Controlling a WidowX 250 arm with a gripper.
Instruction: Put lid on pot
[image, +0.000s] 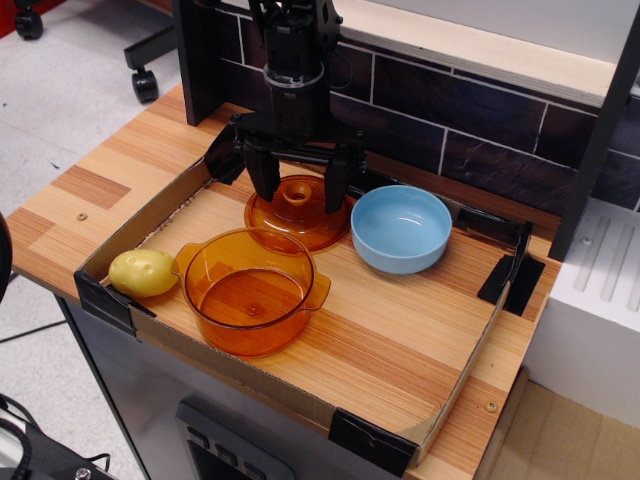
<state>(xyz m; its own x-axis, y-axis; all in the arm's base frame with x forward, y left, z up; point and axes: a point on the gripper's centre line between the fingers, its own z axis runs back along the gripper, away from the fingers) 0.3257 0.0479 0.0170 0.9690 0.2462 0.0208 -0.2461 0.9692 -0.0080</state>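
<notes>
While the arm's upper part runs out of the top edge, its dark fingers (268, 172) reach down and stand apart, one on each side of the ring knob of the lid (297, 212). Whether their tips touch the glass is hard to tell. This lid is a shallow amber glass dome lying flat on the wooden table (400, 340), directly beneath the fingers. Just in front of them, touching the lid's near edge, sits the pot (252, 290), deep, clear amber, with small side handles. Right of the fingers rests a smooth blue bowl (400, 228).
</notes>
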